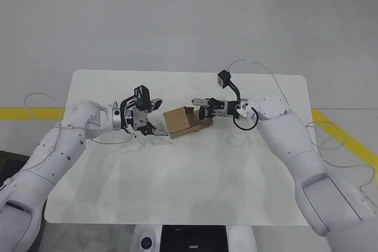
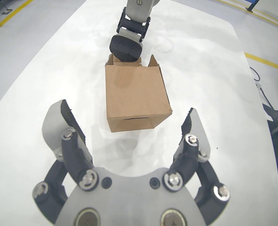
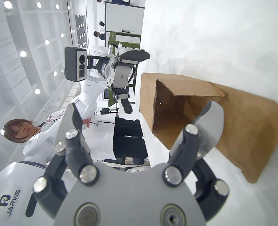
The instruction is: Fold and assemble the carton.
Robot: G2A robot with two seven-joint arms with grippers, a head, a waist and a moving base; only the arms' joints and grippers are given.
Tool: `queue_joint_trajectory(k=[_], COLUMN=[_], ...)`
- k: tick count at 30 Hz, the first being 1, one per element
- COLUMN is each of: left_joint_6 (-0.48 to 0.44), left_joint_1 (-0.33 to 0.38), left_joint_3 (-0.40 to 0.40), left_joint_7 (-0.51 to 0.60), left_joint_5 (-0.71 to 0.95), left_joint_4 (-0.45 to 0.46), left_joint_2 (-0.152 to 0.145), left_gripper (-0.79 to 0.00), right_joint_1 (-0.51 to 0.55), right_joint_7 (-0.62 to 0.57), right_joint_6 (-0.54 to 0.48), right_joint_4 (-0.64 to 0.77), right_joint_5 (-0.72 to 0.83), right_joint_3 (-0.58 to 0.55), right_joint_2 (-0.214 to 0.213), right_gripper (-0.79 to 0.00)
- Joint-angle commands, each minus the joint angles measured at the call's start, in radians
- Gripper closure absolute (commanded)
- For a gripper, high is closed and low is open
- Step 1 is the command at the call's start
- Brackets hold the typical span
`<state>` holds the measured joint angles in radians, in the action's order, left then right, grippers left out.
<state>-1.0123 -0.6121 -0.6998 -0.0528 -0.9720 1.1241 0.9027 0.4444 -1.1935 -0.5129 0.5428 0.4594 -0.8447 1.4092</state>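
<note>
A brown carton (image 1: pixel 183 121) lies on its side in the middle of the white table (image 1: pixel 176 183). Its closed end (image 2: pixel 132 124) faces my left gripper (image 1: pixel 155 120), which stands open a short way off, its fingertips (image 2: pixel 67 110) apart from the cardboard. The carton's open mouth (image 3: pixel 174 111) faces my right gripper (image 1: pixel 201 108), which is open. One of the right fingers (image 3: pixel 212 116) sits just outside the mouth; the other finger (image 3: pixel 70 118) is outside in free air. A long flap (image 3: pixel 252 132) lies flat on the table, and small side flaps (image 2: pixel 153 62) stick up at the mouth.
The table's far edge (image 1: pixel 189 74) lies behind the carton. Broad bare tabletop spreads in front of both arms. Cables (image 1: pixel 258 66) loop off the right arm. A person (image 3: pixel 21 130) stands off the table.
</note>
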Motion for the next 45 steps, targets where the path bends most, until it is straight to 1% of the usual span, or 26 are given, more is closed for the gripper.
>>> queue_joint_trajectory(k=[1,2,6,12,17,20,24,28,33,39,45], left_joint_6=[0.000,0.002,0.006,0.007,0.055,0.101,0.140,0.156,0.145,0.132,0.098], left_joint_1=[0.001,0.002,-0.004,-0.033,-0.063,-0.072,-0.073,-0.069,-0.059,-0.040,-0.017], left_joint_3=[0.006,0.007,0.007,-0.011,-0.024,-0.029,-0.033,-0.033,-0.024,-0.018,-0.012], left_joint_7=[0.022,0.035,0.081,0.115,0.152,0.186,0.224,0.245,0.266,0.272,0.272], left_joint_5=[0.036,0.052,0.073,0.091,0.086,0.094,0.122,0.164,0.181,0.181,0.165], left_joint_4=[-0.019,-0.022,-0.007,0.023,0.049,0.049,0.052,0.044,0.042,0.016,-0.025], left_joint_2=[0.006,0.009,0.015,0.013,0.011,0.014,0.022,0.033,0.048,0.065,0.080], left_gripper=[-0.785,-0.785,-0.785,-0.785,-0.785,-0.785,-0.785,-0.785,-0.785,-0.785,-0.785], right_joint_1=[0.011,0.016,0.044,0.111,0.181,0.223,0.275,0.300,0.290,0.242,0.183], right_joint_7=[-0.007,-0.013,-0.024,-0.026,-0.063,-0.042,0.009,0.044,0.089,0.110,0.078], right_joint_6=[0.016,0.026,0.073,0.148,0.232,0.273,0.320,0.340,0.335,0.298,0.242], right_joint_4=[0.029,0.045,0.119,0.253,0.373,0.426,0.484,0.518,0.510,0.447,0.367], right_joint_5=[-0.019,-0.034,-0.085,-0.142,-0.195,-0.252,-0.286,-0.304,-0.308,-0.301,-0.267], right_joint_3=[-0.017,-0.023,-0.052,-0.101,-0.134,-0.149,-0.167,-0.165,-0.138,-0.095,-0.044], right_joint_2=[-0.016,-0.023,-0.053,-0.093,-0.126,-0.142,-0.156,-0.159,-0.149,-0.128,-0.100], right_gripper=[-0.074,-0.003,0.000,0.000,0.000,0.000,0.000,0.000,0.000,0.000,0.000])
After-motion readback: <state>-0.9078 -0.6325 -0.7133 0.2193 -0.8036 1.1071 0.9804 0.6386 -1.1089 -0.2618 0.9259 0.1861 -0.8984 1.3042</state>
